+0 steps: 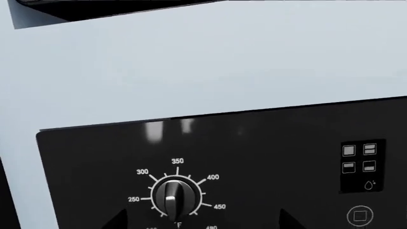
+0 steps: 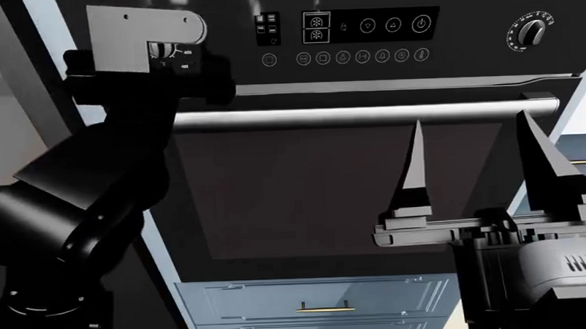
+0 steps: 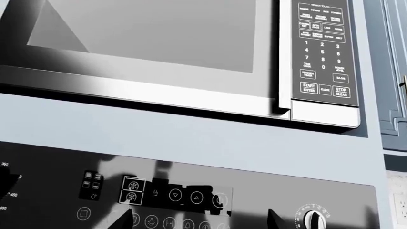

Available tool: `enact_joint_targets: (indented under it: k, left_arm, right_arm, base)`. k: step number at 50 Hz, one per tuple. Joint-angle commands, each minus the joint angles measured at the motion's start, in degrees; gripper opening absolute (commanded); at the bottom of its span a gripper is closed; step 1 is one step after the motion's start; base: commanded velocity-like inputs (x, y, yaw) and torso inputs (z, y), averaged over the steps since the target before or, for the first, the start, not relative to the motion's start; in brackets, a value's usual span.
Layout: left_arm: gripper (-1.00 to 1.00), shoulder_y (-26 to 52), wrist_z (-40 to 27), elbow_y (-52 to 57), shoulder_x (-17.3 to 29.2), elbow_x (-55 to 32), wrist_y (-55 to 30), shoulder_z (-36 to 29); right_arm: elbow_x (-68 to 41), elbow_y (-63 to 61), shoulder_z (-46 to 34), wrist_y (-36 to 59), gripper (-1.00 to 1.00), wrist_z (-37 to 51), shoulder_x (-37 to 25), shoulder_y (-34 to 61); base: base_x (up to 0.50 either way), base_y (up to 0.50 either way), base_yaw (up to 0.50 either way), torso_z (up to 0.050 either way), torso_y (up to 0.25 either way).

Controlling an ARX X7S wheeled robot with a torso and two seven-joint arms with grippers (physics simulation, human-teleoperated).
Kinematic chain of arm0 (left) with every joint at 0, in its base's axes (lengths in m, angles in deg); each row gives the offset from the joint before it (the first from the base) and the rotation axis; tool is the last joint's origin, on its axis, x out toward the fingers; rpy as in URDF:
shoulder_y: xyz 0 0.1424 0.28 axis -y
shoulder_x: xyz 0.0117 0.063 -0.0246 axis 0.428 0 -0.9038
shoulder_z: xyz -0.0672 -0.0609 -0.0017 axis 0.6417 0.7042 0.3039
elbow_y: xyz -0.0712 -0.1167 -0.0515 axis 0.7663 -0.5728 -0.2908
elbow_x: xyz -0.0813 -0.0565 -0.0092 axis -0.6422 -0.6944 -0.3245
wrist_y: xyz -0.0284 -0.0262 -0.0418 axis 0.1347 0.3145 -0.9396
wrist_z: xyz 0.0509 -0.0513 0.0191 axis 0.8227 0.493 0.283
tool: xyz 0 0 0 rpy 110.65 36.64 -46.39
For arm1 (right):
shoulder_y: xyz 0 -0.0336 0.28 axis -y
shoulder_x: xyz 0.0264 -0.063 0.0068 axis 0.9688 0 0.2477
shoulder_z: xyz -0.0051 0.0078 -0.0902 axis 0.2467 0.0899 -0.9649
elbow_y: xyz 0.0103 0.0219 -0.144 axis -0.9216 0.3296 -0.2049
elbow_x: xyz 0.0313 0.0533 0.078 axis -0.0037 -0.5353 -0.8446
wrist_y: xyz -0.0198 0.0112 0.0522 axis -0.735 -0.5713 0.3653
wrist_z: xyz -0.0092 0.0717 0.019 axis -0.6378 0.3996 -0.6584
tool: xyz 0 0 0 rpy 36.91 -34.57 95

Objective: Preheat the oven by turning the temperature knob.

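Observation:
The black oven (image 2: 304, 201) fills the head view, with its silver bar handle (image 2: 369, 114) under the touch panel (image 2: 366, 26). The temperature knob (image 1: 176, 198), ringed by 250 to 480, shows in the left wrist view with its pointer about upright. My left gripper (image 1: 202, 221) is open. Its dark fingertips (image 1: 118, 220) stand either side of the knob, short of it. In the head view the left wrist (image 2: 147, 41) hides most of that knob. My right gripper (image 2: 469, 133) is open and empty, held in front of the door's right part.
A second knob (image 2: 532, 30), ringed by tick marks only, sits at the panel's right end and also shows in the right wrist view (image 3: 313, 218). A microwave (image 3: 159, 43) hangs above the oven. Blue-grey drawers with brass pulls (image 2: 323, 306) lie below the door.

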Motion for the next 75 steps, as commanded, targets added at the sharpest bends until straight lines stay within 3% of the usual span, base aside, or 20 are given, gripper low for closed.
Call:
enact_joint_targets:
  k: [1,75]
  left_arm:
    - [1.0,0.1,-0.2,-4.3,-0.3,1.5,2.2,-0.6]
    - [1.0,2.7,0.7,-17.5,-0.5,4.8,9.7,-3.5]
  right_arm:
    - [-0.1,0.0,-0.3,-0.1,1.0,0.4,-0.3,0.0]
    - [-0.6,0.9,-1.9,-0.5,1.0,2.1,-1.8,0.1]
  base:
    - [0.0,0.0,0.0,0.0,0.0]
    - [0.0,0.0,0.0,0.0,0.0]
